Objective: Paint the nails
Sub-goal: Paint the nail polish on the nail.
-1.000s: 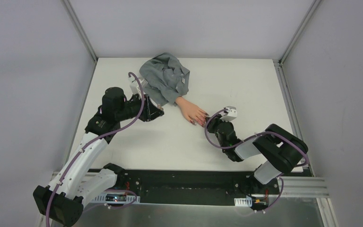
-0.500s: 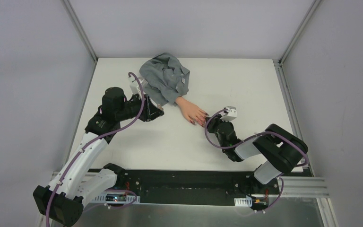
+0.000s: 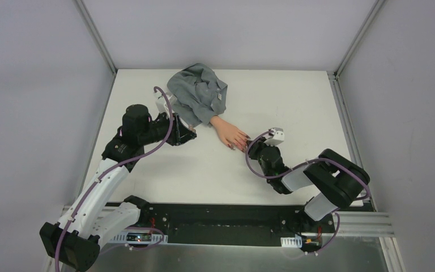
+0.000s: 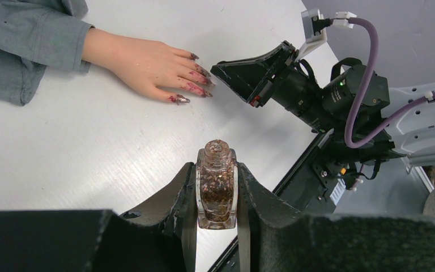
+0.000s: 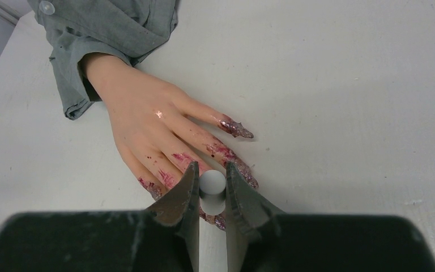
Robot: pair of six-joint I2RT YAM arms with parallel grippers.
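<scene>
A peach fake hand point(image 3: 228, 133) with a grey sleeve point(image 3: 197, 93) lies palm down mid-table. Its pointed nails point(image 5: 235, 128) are glittery purplish-red, and polish is smeared along the fingers. My right gripper point(image 5: 210, 177) is shut on a white cylindrical cap point(image 5: 212, 184), held directly over the fingertips of the middle fingers; whatever hangs under the cap is hidden. My left gripper point(image 4: 217, 173) is shut on an uncapped clear polish bottle point(image 4: 217, 187) full of reddish glitter. It holds the bottle above the table, left of the hand point(image 4: 147, 65). The left wrist view also shows the right gripper point(image 4: 229, 72) at the nails point(image 4: 197, 86).
The sleeve runs back into a bunched grey shirt near the table's far edge. A black rail point(image 3: 221, 218) with the arm bases runs along the near edge. Grey walls and metal posts point(image 3: 95, 35) enclose the white table point(image 3: 294, 102).
</scene>
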